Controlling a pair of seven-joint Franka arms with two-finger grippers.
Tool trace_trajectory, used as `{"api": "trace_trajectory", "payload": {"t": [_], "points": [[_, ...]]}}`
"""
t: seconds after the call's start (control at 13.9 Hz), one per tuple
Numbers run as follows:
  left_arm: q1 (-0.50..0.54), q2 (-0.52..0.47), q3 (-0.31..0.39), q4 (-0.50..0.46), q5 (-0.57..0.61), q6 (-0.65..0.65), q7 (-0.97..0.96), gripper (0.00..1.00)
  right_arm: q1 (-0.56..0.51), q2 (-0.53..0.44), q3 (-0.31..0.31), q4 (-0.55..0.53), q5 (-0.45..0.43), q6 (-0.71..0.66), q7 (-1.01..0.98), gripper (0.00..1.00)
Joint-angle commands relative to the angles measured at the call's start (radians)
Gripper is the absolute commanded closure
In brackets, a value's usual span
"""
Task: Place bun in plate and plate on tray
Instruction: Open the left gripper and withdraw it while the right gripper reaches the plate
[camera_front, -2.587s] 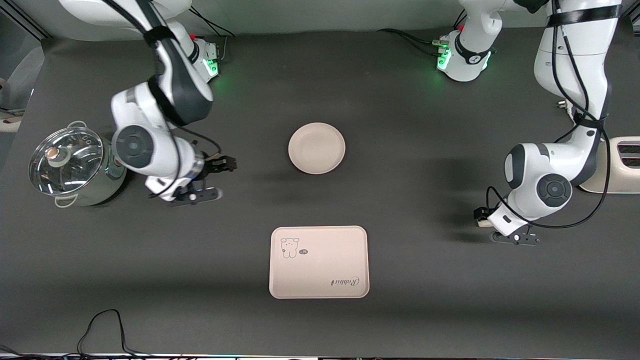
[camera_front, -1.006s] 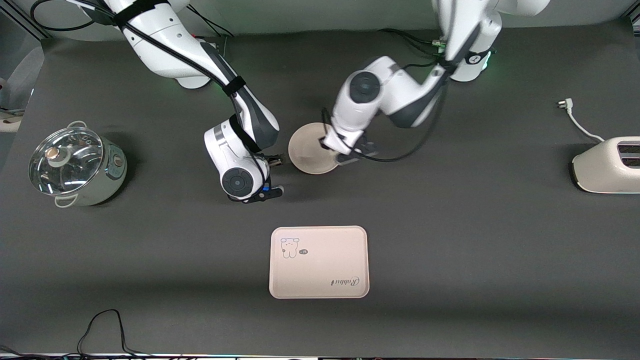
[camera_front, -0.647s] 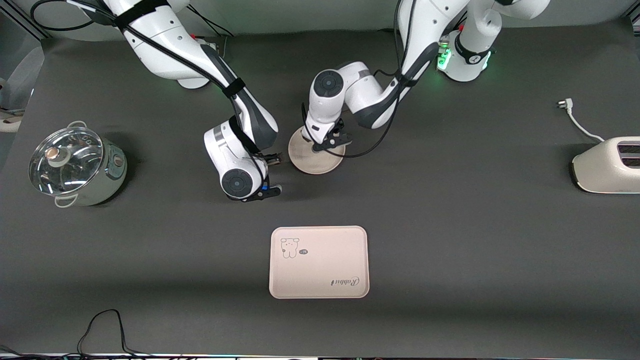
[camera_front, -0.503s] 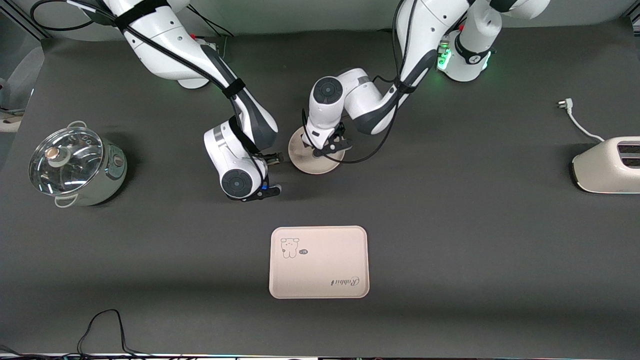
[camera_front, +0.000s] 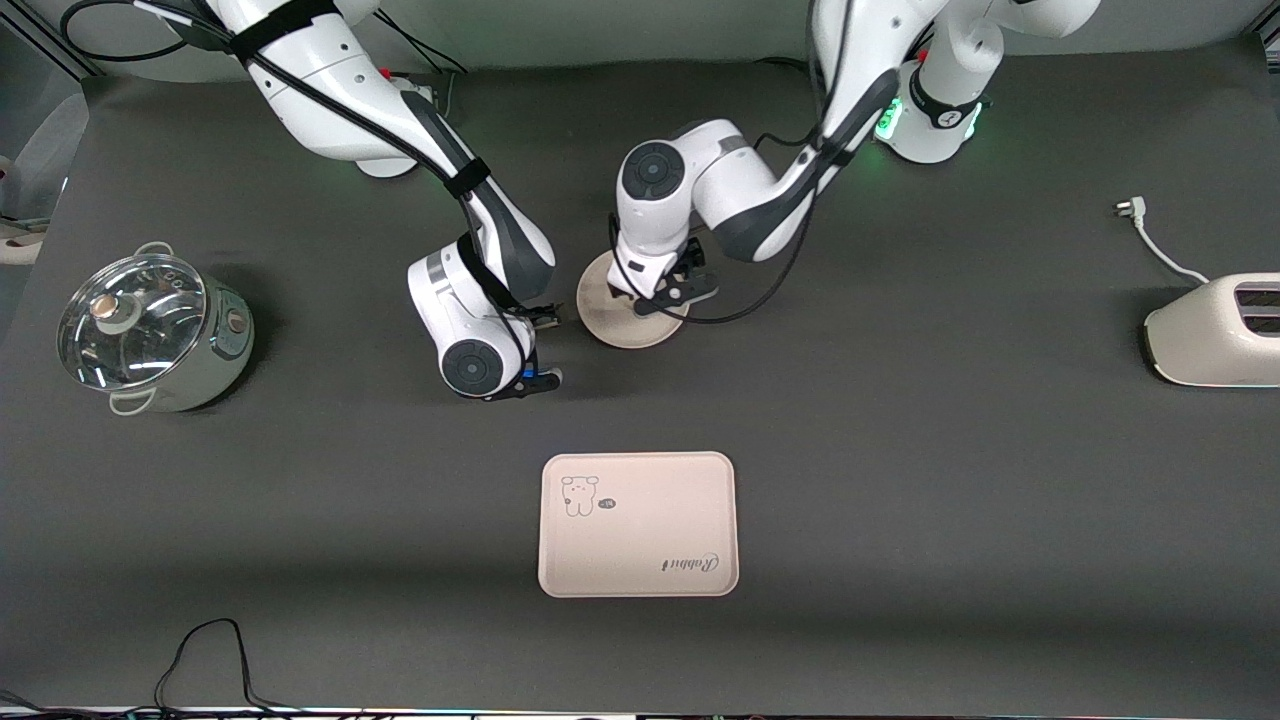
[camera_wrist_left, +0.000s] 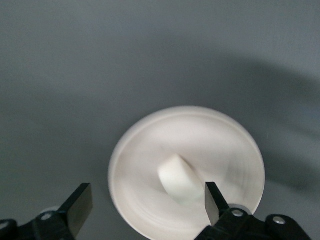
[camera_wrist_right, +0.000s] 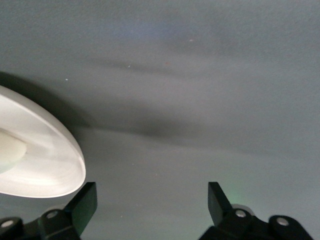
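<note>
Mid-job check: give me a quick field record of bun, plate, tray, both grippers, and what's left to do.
bun: lying in the plate, free of both grippers
plate: on the table, farther from the front camera than the tray
tray: nothing on it
left gripper: open, over the plate, above the bun
right gripper: open, low over bare table beside the plate, toward the right arm's end
done: bun in plate
remaining: plate onto tray

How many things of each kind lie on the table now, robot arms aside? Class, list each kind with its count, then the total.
bun: 1
plate: 1
tray: 1
pot: 1
toaster: 1
Total: 5
</note>
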Motion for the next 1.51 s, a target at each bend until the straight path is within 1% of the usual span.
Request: {"api": "trace_trajectory", "payload": {"t": [0.0,0.07,0.14,0.22,0.36,0.5,0.57,0.72,0.86,0.93,1.01,1.08,1.22,1.37,1.44], "points": [[0.124,-0.102,0.014,0.025,0.017,-0.160,0.144,0.00,0.006,-0.005,-0.002,-0.028,0.030,0.026,0.024,0.03],[0.194,-0.110,0.034,0.048,0.019,-0.200,0.224,0.00,0.009,-0.006,-0.001,-0.041,0.038,0.048,0.037,0.03],[0.270,-0.131,0.039,0.061,0.019,-0.238,0.344,0.00,0.012,-0.009,-0.001,-0.060,0.068,0.078,0.068,0.03],[0.376,-0.162,0.041,0.065,0.019,-0.273,0.478,0.00,0.024,-0.011,-0.001,-0.077,0.095,0.110,0.076,0.03],[0.527,-0.225,0.041,0.065,0.019,-0.329,0.694,0.00,0.043,-0.019,-0.002,-0.094,0.116,0.125,0.079,0.03],[0.659,-0.298,0.041,0.067,0.017,-0.367,0.859,0.00,0.060,-0.025,-0.001,-0.109,0.118,0.141,0.138,0.03],[0.705,-0.333,0.041,0.067,0.013,-0.390,0.922,0.00,0.089,-0.028,-0.002,-0.114,0.118,0.157,0.168,0.04],[0.783,-0.381,0.041,0.082,0.004,-0.429,1.015,0.00,0.101,-0.028,-0.001,-0.124,0.119,0.171,0.185,0.05],[0.800,-0.390,0.044,0.154,-0.024,-0.508,1.046,0.00,0.116,-0.035,-0.001,-0.155,0.125,0.207,0.188,0.11],[0.802,-0.391,0.048,0.179,-0.026,-0.540,1.048,0.00,0.132,-0.039,-0.001,-0.169,0.142,0.232,0.206,0.12],[0.805,-0.394,0.053,0.183,-0.024,-0.548,1.056,0.00,0.145,-0.039,-0.001,-0.178,0.145,0.249,0.223,0.13],[0.807,-0.404,0.061,0.187,-0.023,-0.544,1.066,0.00,0.155,-0.039,-0.001,-0.184,0.147,0.260,0.231,0.17],[0.805,-0.409,0.099,0.190,-0.016,-0.547,1.144,0.00,0.165,-0.045,-0.001,-0.201,0.147,0.276,0.246,0.25],[0.808,-0.410,0.122,0.187,-0.016,-0.548,1.214,0.00,0.173,-0.046,-0.001,-0.204,0.147,0.275,0.248,0.37],[0.798,-0.410,0.140,0.185,-0.026,-0.544,1.214,0.00,0.172,-0.046,-0.001,-0.204,0.147,0.275,0.252,0.39]]}}
